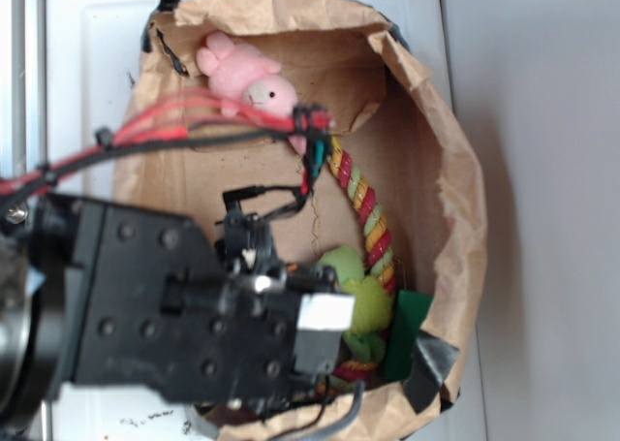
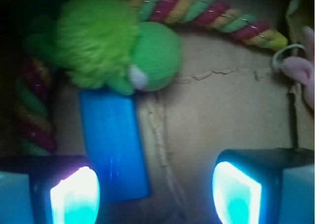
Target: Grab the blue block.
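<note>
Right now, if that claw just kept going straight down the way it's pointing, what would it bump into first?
Probably bare cardboard: the open gripper is centred right of the blue block, though its left finger might clip the block's edge. Depth is unclear.

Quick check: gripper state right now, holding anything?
Gripper: open and empty; the blue block lies on the cardboard by one fingertip, not between the jaws.

We see our tool (image 2: 155, 192) spread wide, the blue block (image 2: 114, 145) lying flat near one fingertip, touching the green plush toy (image 2: 110, 42) beside the braided rope (image 2: 216, 15).
</note>
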You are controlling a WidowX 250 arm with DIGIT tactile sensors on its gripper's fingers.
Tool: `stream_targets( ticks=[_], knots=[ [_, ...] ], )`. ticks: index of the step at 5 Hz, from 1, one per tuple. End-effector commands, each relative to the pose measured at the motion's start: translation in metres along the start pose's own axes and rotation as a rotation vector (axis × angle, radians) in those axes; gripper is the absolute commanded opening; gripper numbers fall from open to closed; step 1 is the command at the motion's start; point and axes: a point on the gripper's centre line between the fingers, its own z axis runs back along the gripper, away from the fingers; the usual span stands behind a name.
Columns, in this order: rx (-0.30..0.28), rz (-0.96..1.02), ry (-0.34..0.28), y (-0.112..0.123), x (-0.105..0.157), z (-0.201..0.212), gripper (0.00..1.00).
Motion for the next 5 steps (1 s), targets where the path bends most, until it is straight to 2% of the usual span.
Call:
stream_targets(
  ticks=[1, 2, 5],
  knots=[
    [0.005, -0.017, -0.057, -0.006, 0.006, 0.001, 1.00],
    [-0.001, 0.008, -0.043, -0.001, 0.015, -0.003, 1.00],
    [-0.030, -0.006, -0.003, -0.004, 0.021, -0.012, 1.00]
  ],
)
